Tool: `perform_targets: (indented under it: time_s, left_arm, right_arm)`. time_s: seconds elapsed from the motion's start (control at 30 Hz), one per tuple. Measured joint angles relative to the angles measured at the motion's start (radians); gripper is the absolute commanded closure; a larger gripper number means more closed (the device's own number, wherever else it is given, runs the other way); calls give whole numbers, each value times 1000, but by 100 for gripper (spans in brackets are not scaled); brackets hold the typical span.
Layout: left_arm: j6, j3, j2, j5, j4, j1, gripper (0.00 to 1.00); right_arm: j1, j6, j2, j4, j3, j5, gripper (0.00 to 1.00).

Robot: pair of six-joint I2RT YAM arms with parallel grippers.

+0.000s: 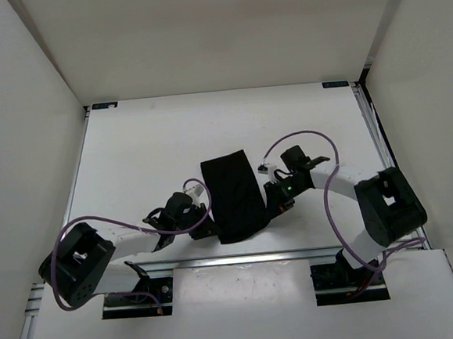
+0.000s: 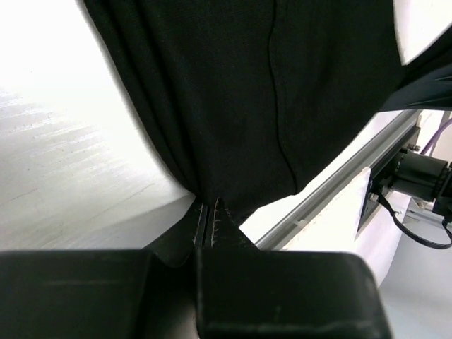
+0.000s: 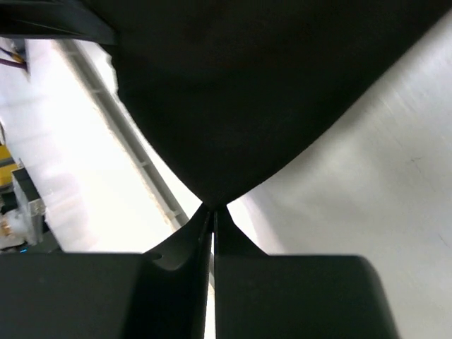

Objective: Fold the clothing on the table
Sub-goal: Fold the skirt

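Note:
The clothing (image 1: 235, 192) is a plain black strip of fabric lying near the front of the white table (image 1: 154, 151), between the two arms. My left gripper (image 1: 209, 226) is shut on its lower left edge; in the left wrist view the clothing (image 2: 268, 99) rises from the pinched jaws of the gripper (image 2: 206, 206). My right gripper (image 1: 272, 203) is shut on its right edge. In the right wrist view the clothing (image 3: 247, 92) gathers to a point at the gripper (image 3: 214, 209).
A metal rail (image 1: 241, 256) runs along the table's near edge, just below the clothing. White walls (image 1: 21, 154) enclose the left, right and back. Purple cables (image 1: 298, 136) loop from both arms.

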Motion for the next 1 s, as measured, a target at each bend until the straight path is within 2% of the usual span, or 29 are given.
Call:
perform_targets:
  time_s: [0.13,0.37,0.83,1.0]
  left_arm:
    - [-4,-21,-58,2,9,2,100]
    - [-4,-26,-250,16,-23,33,100]
    - [-48,-74,-441,41,-111,57,100]
    - [-77,-73,-494,76,-127,111,100]
  right_arm:
    - [1,-2,-95,1,0,-9,100]
    - [42,-5,-196,0,0,-18,100]
    - [61,-8,-253,-22,-1,-53,100]
    - [23,-8,-266,-41,12,-85,100]
